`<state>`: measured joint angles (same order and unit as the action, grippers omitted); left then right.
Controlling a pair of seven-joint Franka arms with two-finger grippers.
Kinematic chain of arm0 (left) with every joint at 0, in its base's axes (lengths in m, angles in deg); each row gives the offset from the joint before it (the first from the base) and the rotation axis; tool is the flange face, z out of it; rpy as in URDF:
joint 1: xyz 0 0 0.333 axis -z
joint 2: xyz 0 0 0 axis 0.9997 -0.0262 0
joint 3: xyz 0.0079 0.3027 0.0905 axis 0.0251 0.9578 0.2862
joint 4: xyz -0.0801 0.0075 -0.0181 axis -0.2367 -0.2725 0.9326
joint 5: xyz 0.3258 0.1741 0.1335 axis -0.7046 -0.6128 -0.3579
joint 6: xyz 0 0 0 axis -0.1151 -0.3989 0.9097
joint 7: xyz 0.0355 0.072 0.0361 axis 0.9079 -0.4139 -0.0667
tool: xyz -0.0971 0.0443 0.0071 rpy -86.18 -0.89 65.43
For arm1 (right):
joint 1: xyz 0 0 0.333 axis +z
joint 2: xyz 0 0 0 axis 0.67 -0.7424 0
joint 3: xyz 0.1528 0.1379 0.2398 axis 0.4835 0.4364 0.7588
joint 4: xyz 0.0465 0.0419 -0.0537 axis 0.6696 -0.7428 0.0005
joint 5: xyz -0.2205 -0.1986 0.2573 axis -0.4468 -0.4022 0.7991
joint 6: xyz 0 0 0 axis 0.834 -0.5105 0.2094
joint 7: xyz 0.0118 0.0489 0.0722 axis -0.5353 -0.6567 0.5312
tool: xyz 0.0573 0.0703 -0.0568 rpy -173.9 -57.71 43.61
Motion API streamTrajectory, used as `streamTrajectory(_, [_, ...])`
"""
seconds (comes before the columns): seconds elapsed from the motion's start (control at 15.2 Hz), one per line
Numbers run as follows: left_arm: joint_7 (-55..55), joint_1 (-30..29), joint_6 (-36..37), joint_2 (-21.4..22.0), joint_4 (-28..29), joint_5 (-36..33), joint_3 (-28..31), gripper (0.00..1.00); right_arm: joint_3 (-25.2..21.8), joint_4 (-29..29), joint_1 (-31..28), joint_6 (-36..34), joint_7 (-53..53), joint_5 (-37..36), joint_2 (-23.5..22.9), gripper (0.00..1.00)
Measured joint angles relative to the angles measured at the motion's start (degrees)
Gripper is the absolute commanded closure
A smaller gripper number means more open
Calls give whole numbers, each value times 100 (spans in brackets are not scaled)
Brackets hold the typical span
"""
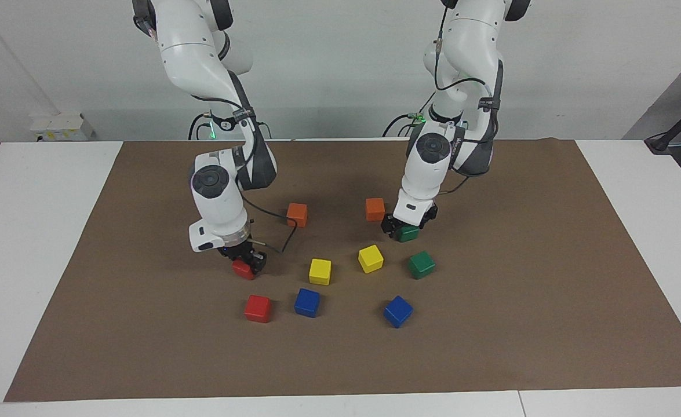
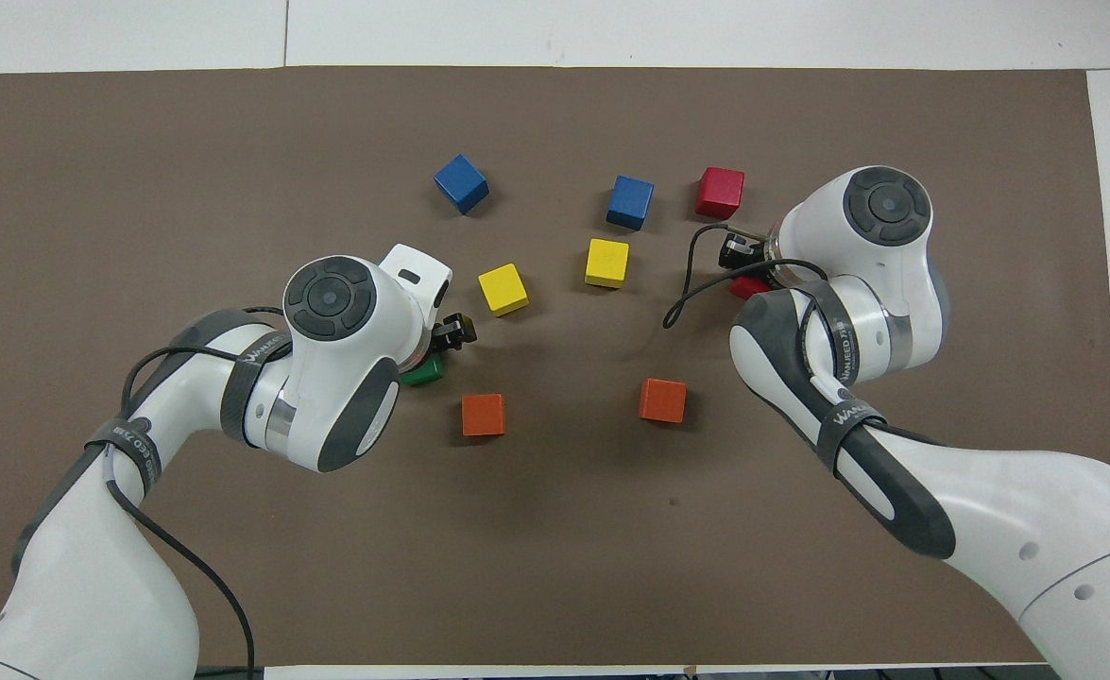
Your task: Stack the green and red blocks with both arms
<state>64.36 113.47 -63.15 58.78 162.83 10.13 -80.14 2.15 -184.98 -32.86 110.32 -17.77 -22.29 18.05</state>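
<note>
left pincer (image 1: 405, 229) | apart around green block (image 1: 408, 233) || right pincer (image 1: 246, 263) | clamped on red block (image 1: 241, 269), low over brown mat (image 1: 520, 301)

Both arms bent low over the mat, wrists pointing down, right gripper (image 1: 246, 263) clamped on a red block (image 1: 242, 270), left gripper (image 1: 404, 229) down around a green block (image 1: 408, 234), jaws spread wide.
</note>
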Motion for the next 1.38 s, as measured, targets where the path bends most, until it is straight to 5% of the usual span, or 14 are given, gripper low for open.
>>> streamTrajectory(0.33, [0,0,-251,-4,254,0,32,0,-41,-159,-1027,-340,2010,-3,517,100])
streamTrajectory(0.4, [0,0,-301,-4,302,0,32,32,-42,-280,-1202,-202,2294,-3,547,100])
streamTrajectory(0.46, [1,0,-329,-4,330,0,32,96,-42,-389,-1321,-19,2499,-3,546,100])
streamTrajectory(0.86, [77,-96,270,39,50,-4,134,100,-43,-663,-1611,736,3020,-3,248,100])
streamTrajectory(0.92, [-176,-290,606,74,-190,-9,166,100,-42,-662,-1611,747,3020,-3,235,71])
streamTrajectory(0.99, [-588,-568,960,113,-449,-13,192,100,-39,-660,-1611,747,3020,-1,237,1])
streamTrajectory(1.12, [-1759,-1348,1427,180,-881,-21,228,100,-32,-652,-1611,750,3020,2,238,0])
streamTrajectory(1.38, [-3772,-2750,1257,134,-965,-17,255,100,-4,-576,-1587,691,3020,2,260,0])
